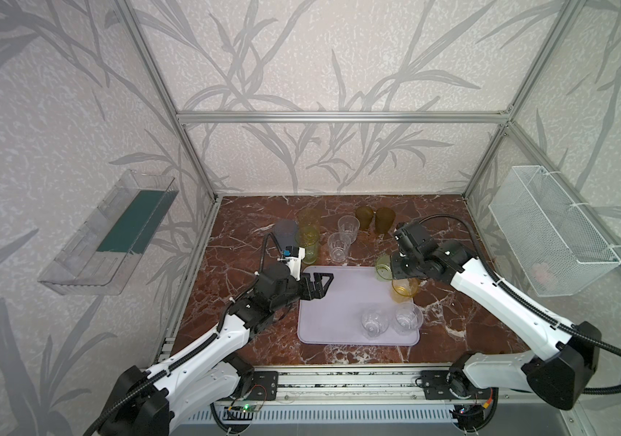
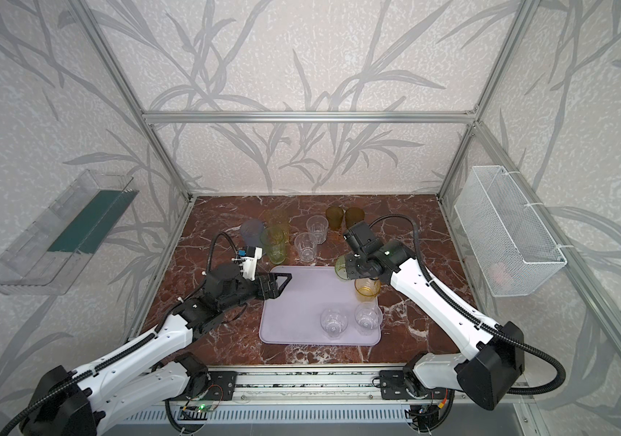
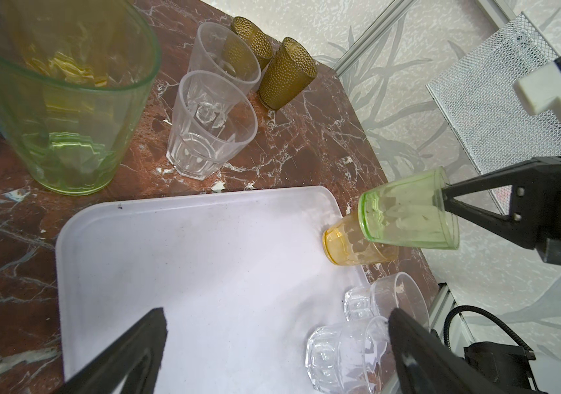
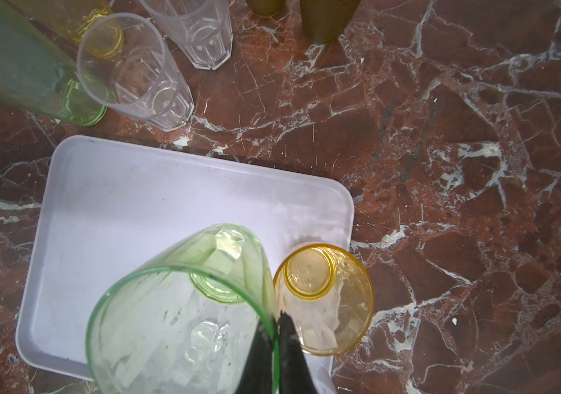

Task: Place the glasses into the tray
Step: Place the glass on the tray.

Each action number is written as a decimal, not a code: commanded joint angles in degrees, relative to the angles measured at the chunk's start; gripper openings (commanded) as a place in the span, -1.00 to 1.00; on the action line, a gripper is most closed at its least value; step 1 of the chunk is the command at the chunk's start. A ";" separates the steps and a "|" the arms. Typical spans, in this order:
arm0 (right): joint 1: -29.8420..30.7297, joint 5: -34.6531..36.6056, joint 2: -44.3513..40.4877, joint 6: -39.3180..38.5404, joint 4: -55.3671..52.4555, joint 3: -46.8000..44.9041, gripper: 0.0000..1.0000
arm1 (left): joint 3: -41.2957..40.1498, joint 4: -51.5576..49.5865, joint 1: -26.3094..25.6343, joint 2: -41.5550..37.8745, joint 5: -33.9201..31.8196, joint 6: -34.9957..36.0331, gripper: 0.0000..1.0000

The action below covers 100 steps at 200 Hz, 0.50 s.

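Note:
The pale lilac tray (image 1: 339, 302) (image 4: 136, 204) lies mid-table. My right gripper (image 4: 276, 320) is shut on the rim of a short green glass (image 1: 383, 267) (image 3: 405, 218), which it holds tilted above the tray's far right corner. Just below it a yellow glass (image 1: 404, 290) (image 4: 327, 300) stands in the tray, and two clear glasses (image 1: 375, 321) (image 1: 408, 317) stand at the front right. My left gripper (image 1: 318, 287) (image 3: 277, 317) hangs open and empty over the far left corner. Behind the tray stand clear (image 1: 338, 247), amber-brown (image 1: 384, 221), tall green (image 1: 308, 243), yellow (image 1: 308, 219) and blue-grey (image 1: 285, 232) glasses.
A clear plastic bin (image 1: 112, 234) hangs on the left wall and a white wire basket (image 1: 550, 230) on the right wall. Aluminium frame posts (image 1: 203, 188) stand at the table's corners. The table (image 1: 452, 332) is red-brown marble.

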 commanded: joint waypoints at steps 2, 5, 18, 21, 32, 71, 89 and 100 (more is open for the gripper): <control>1.02 1.89 -1.85 -0.79 -4.12 1.77 -1.00 | -1.13 -0.02 0.00 -2.75 -1.54 0.73 0.98; 1.16 1.72 -2.00 -0.71 -4.13 1.75 -1.00 | -1.23 -0.08 -0.03 -3.12 -1.78 0.71 0.99; 1.93 1.07 -2.49 -0.56 -3.87 1.84 -1.00 | -1.44 -0.54 0.02 -4.57 -3.10 1.28 0.99; 2.11 0.97 -2.54 -0.59 -3.81 1.92 -1.00 | -1.42 -0.68 -0.01 -4.87 -3.36 1.45 0.98; 2.86 1.11 -2.56 -0.73 -3.69 2.54 -1.00 | -1.46 -0.86 0.02 -5.80 -4.28 1.88 0.99; 4.58 2.30 -0.91 -1.72 -3.36 5.06 -1.00 | -2.25 2.97 -0.03 -6.16 -2.29 2.66 0.98; 4.81 3.12 0.30 -2.36 -2.49 5.44 -1.00 | -3.27 5.39 0.01 -5.93 -2.70 0.89 0.98; 4.82 3.29 1.22 -2.94 -1.69 5.38 -1.00 | -3.60 6.46 0.01 -5.66 -2.53 0.36 0.98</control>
